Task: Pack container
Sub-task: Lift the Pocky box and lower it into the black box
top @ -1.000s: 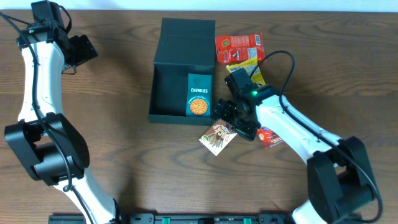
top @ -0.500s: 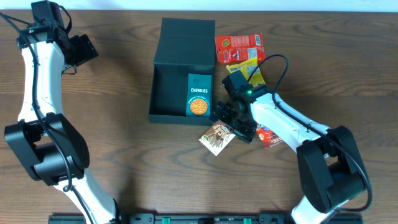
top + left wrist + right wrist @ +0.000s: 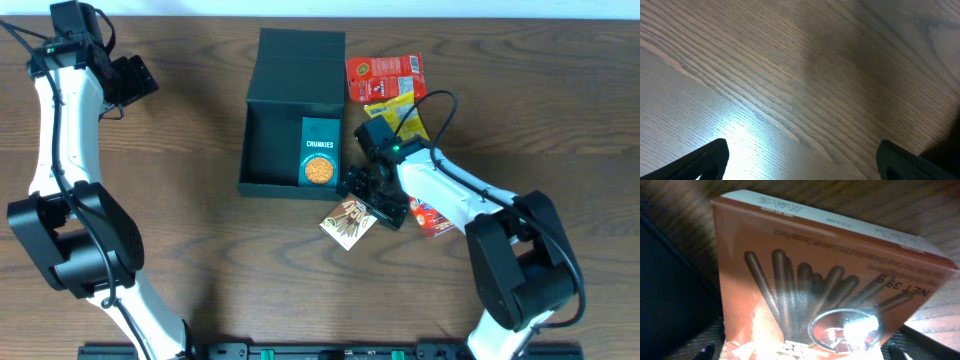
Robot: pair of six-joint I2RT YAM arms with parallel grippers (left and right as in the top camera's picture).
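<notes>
The right claw [image 3: 372, 197] stands wide, a finger [image 3: 896, 352] at each side of the stick box [image 3: 815, 280]; whether they touch it cannot be told. The container [image 3: 270, 140] sits open on the desk [image 3: 200, 250] just left of this claw, with the Chunkies box [image 3: 320, 153] inside, against the wall nearest the claw. Beyond the claw lie a red pack [image 3: 385, 72] and a yellow pack [image 3: 400, 110]. The left claw [image 3: 802, 160], well off to the left, gapes wide over the desk.
</notes>
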